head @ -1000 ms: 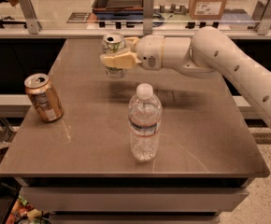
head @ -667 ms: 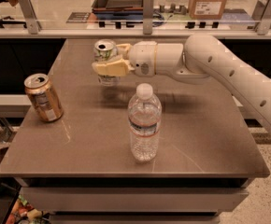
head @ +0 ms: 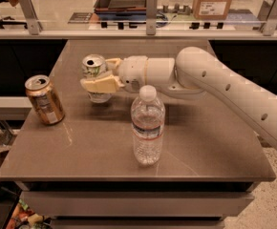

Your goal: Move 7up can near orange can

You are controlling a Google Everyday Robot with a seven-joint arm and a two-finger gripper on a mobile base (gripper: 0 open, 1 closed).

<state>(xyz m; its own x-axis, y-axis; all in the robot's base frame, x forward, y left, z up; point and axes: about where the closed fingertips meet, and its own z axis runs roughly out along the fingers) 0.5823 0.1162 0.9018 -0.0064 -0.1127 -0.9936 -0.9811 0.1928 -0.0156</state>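
The 7up can (head: 95, 69) is white and pale green with a silver top. It stands upright left of the table's middle, inside my gripper (head: 100, 78), whose cream fingers (head: 101, 84) are closed around its body. The arm reaches in from the right. The orange can (head: 44, 99) is orange-bronze with a silver top and leans slightly at the table's left edge, a short way left of and nearer the front than the 7up can.
A clear water bottle (head: 147, 124) with a white cap stands upright at the table's middle front, just right of the gripper. The brown table (head: 210, 142) ends at a railing and counter behind. The floor drops away left and right.
The gripper has carried the 7up can leftward and toward the front, closer to the orange can. The bottle and the orange can have not moved.
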